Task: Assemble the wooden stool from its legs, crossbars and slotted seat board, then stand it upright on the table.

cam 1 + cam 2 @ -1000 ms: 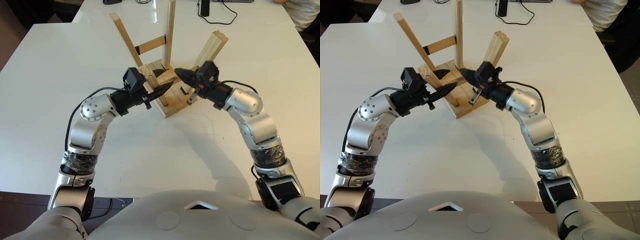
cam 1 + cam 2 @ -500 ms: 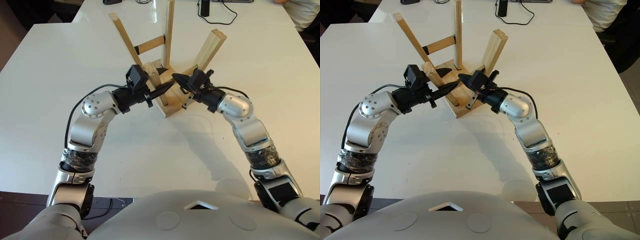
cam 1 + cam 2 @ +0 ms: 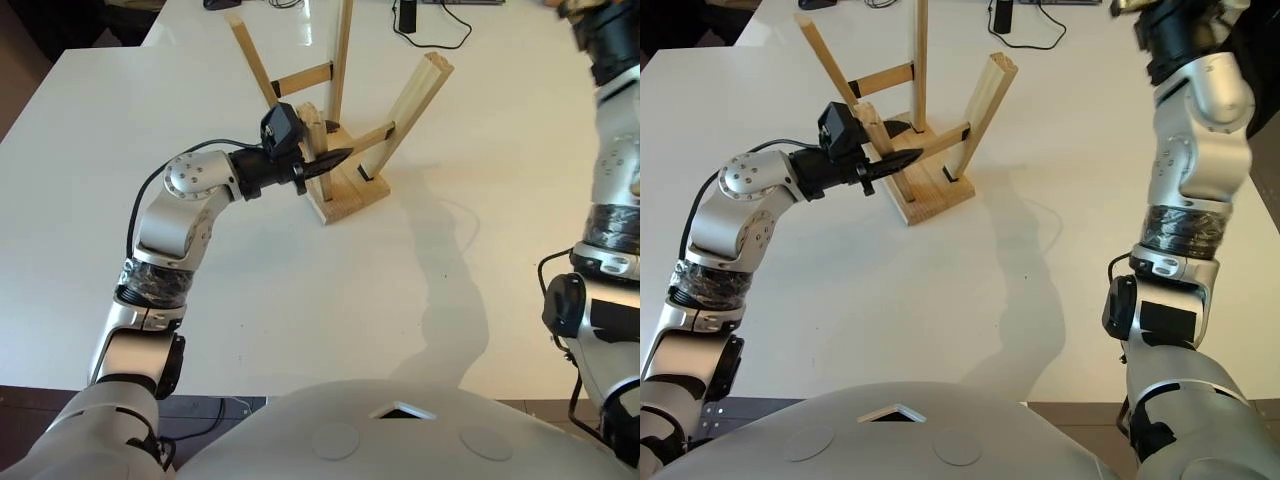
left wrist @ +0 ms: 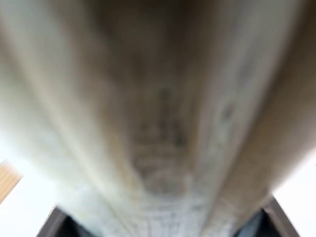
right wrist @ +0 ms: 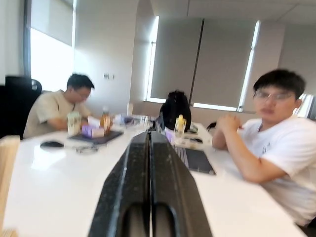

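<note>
Here, from the head, the stool (image 3: 341, 90) sits tilted on its seat board (image 3: 345, 197), legs up, on the table (image 3: 450, 250). My left gripper (image 3: 328, 160), fingers together, seemingly steadies it. Left wrist: blurred wood, close. Right wrist: my right gripper (image 5: 149, 136) is pinched empty and raised clear.

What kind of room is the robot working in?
It looks like an office or meeting room: a long white table holds a laptop and a computer mouse, and tall windows line the walls.

An office: a long white tabletop (image 5: 44, 192) with a laptop (image 5: 197, 160) and mouse (image 5: 52, 144), tall blinded windows (image 5: 224, 64).
</note>
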### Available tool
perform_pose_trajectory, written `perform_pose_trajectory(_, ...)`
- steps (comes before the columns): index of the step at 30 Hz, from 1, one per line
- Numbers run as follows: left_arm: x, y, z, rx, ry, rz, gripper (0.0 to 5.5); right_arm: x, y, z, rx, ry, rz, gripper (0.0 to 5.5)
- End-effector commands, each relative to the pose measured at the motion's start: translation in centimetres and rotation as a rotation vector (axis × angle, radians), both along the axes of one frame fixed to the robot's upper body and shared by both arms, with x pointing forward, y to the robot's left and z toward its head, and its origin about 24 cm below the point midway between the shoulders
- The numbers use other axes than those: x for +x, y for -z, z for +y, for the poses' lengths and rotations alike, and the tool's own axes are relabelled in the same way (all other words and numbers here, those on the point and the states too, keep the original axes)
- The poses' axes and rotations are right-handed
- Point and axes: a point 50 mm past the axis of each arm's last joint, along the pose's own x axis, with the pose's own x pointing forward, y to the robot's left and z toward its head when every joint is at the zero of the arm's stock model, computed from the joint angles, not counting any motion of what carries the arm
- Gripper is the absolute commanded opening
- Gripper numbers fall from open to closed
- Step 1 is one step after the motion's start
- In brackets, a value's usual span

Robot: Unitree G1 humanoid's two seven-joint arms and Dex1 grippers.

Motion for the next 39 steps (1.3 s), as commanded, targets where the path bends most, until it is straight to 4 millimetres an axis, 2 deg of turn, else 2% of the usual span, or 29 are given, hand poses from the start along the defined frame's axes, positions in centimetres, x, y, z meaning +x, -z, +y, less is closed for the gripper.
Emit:
perform_pose_trajectory(1, -1.3, 4.4, 2.7, 0.102, 0.059, 0.192, 2.03, -4.2, 5.7, 11.7, 0.054, -0.703, 0.133, 0.00)
perform_pose_trajectory(3, -1.6, 4.2, 2.9, 0.073, 0.115, 0.188, 2.03, -7.4, 5.3, 14.8, 0.104, -0.973, 0.118, 0.00)
perform_pose_trajectory(4, -1.7, 4.2, 3.0, 0.070, 0.139, 0.188, 2.03, -8.4, 4.8, 15.2, 0.124, -1.047, 0.110, 0.00)
perform_pose_trajectory(6, -1.8, 4.1, 3.6, 0.060, 0.152, 0.183, 2.03, -9.3, 4.3, 14.8, 0.122, -1.086, 0.108, 0.00)
perform_pose_trajectory(9, -1.7, 4.0, 4.3, 0.041, 0.136, 0.170, 2.03, -8.8, 5.5, 13.2, 0.055, -0.972, 0.156, 0.00)
perform_pose_trajectory(12, -1.1, 3.8, 4.8, 0.018, 0.045, 0.156, 2.03, -7.4, 6.7, 11.5, 0.028, -0.792, 0.200, 0.00)
perform_pose_trajectory(13, -1.1, 3.8, 5.1, 0.017, 0.023, 0.182, 2.40, -6.9, 7.0, 10.8, 0.029, -0.731, 0.210, 0.00)
perform_pose_trajectory(17, -2.0, 3.0, 6.9, 0.037, -0.087, 0.144, 2.98, -5.4, 7.7, 7.5, 0.089, -0.495, 0.232, 0.00)
perform_pose_trajectory(19, -1.8, 2.3, 7.6, 0.043, -0.206, 0.064, 3.29, -5.6, 8.0, 6.5, 0.116, -0.444, 0.236, 0.00)
perform_pose_trajectory(21, -2.3, 1.9, 7.9, 0.021, -0.251, 0.051, 3.29, -6.3, 8.4, 6.3, 0.119, -0.436, 0.244, 0.00)
perform_pose_trajectory(25, -6.2, 3.1, 8.1, 0.010, -0.279, 0.138, 3.29, -7.8, 9.2, 5.5, 0.130, -0.362, 0.270, 0.00)
perform_pose_trajectory(28, -8.6, 3.3, 8.5, -0.129, -0.351, 0.244, 3.29, -8.2, 9.3, 4.4, 0.145, -0.270, 0.284, 0.00)
perform_pose_trajectory(30, -9.4, 3.1, 8.4, -0.239, -0.406, 0.268, 3.29, -8.3, 9.5, 4.2, 0.153, -0.204, 0.286, 0.00)
perform_pose_trajectory(31, -9.4, 3.1, 9.0, -0.301, -0.468, 0.264, 3.29, -8.2, 9.5, 4.2, 0.163, -0.169, 0.282, 0.00)
perform_pose_trajectory(34, -9.4, 4.3, 12.6, -0.477, -0.763, 0.294, 3.01, -8.1, 9.3, 4.7, 0.173, -0.102, 0.268, 0.00)
perform_pose_trajectory(36, -8.7, 4.6, 14.8, -0.557, -1.052, 0.231, 2.77, -8.2, 9.1, 5.2, 0.076, -0.066, 0.247, 0.00)
perform_pose_trajectory(37, -8.1, 4.4, 15.6, -0.567, -1.238, 0.160, 2.60, -8.3, 8.9, 5.4, -0.029, -0.031, 0.214, 0.00)
perform_pose_trajectory(38, -7.4, 3.8, 14.9, -0.583, -1.362, 0.105, 2.46, -8.3, 8.5, 5.9, -0.121, 0.001, 0.173, 0.00)
perform_pose_trajectory(39, -6.8, 3.1, 13.4, -0.572, -1.409, 0.057, 2.31, -8.4, 7.8, 6.7, -0.156, 0.016, 0.132, 0.00)
